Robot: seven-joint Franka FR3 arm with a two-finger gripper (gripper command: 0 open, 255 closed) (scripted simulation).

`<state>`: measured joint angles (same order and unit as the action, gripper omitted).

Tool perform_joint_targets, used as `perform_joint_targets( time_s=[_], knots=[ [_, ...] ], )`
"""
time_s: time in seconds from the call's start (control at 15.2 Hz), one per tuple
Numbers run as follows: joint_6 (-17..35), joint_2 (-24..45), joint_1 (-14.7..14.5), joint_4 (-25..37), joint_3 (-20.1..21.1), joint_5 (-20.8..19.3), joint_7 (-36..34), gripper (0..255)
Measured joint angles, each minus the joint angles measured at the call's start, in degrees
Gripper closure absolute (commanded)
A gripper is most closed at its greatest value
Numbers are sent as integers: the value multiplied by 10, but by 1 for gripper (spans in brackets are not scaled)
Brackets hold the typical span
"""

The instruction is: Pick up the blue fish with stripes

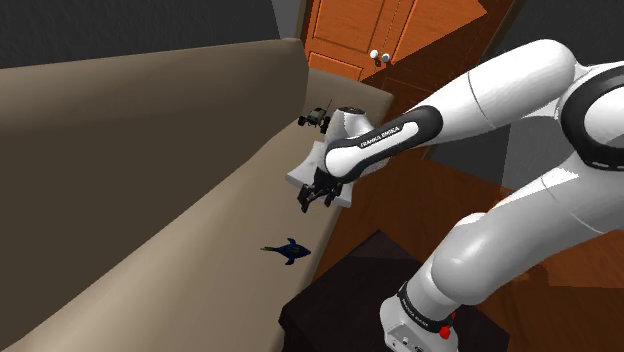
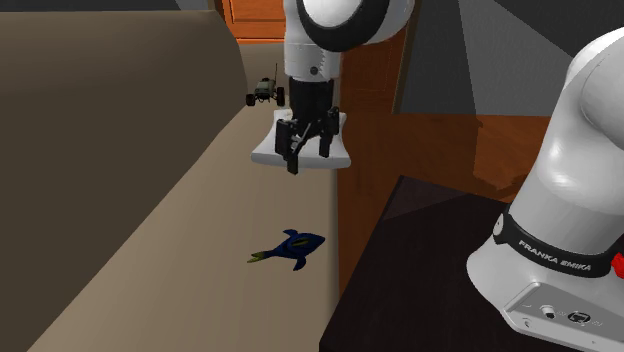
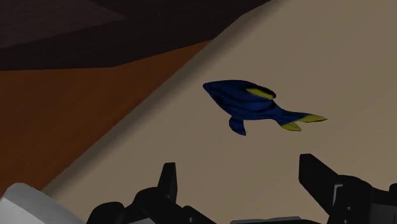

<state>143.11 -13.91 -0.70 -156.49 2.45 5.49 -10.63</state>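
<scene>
We have the claw (image 1: 318,195) hanging in the air above the sofa seat (image 1: 180,260), its two black fingers (image 3: 167,183) standing well apart with nothing between them. The blue fish (image 1: 288,250) lies flat on the beige seat, close to the seat's front edge and clear of the backrest. From the wrist view we see it past the fingertips, untouched: a dark blue body (image 3: 248,102) with fainter stripes, a yellow patch on top and yellow tips on the tail.

In the second exterior view the claw (image 2: 307,155) sits higher up the seat than the fish (image 2: 293,245), the two apart. Just behind the claw a white, flat-looking object (image 2: 335,158) rests at the front edge; we cannot tell what it is. Down at the seat's far end, near the corner, stands a small toy buggy (image 1: 318,117), well away from the fish. The dark stand (image 2: 420,270) sits just off the front edge, beside the fish.
</scene>
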Motion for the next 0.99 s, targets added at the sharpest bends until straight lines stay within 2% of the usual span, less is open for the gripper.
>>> perform_joint_targets(
  time_s=[0.26,0.46,0.59,0.73,0.99],
  knots=[
    [92,112,-9,19,0,38,2,0],
    [156,191,-14,32,9,84,15,0],
    [186,241,-17,53,22,114,18,0],
    [221,293,-6,69,38,149,36,0],
    [257,350,3,91,56,171,47,0]
  ],
)
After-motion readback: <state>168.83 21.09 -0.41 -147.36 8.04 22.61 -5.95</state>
